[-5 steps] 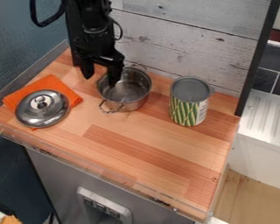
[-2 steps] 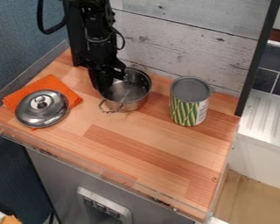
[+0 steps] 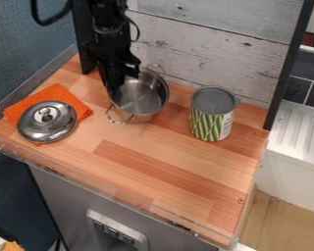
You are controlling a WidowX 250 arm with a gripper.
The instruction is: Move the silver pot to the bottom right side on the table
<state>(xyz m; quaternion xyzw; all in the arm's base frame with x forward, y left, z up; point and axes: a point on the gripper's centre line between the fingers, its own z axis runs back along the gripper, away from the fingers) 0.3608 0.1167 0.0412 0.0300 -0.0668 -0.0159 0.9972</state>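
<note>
Silver metal shines on the pot [image 3: 141,105], which sits in the upper middle of the frame, toward the back of the wooden tabletop [image 3: 160,162]. It leans a little, its mouth toward the viewer, one looped handle at the lower left of its rim and the other at the back. Whether its base touches the wood, I cannot tell. Black and upright, the arm [image 3: 107,29] comes down from the top edge, left of centre, and its gripper [image 3: 115,86] pinches the pot's wall at the left side of the rim.

Orange cloth [image 3: 65,93] lies at the left of the frame, and a round silver lid [image 3: 47,128] with a knob rests partly on it, overhanging its lower edge. Green and white patterning wraps the tall can [image 3: 210,125], upright to the right of the pot and apart from it, with a grey top. Pale, worn planks [image 3: 205,49] stand behind the table. At the right edge of the frame, a white ribbed drainboard [image 3: 300,127] lies below dark tiles [image 3: 302,73].
</note>
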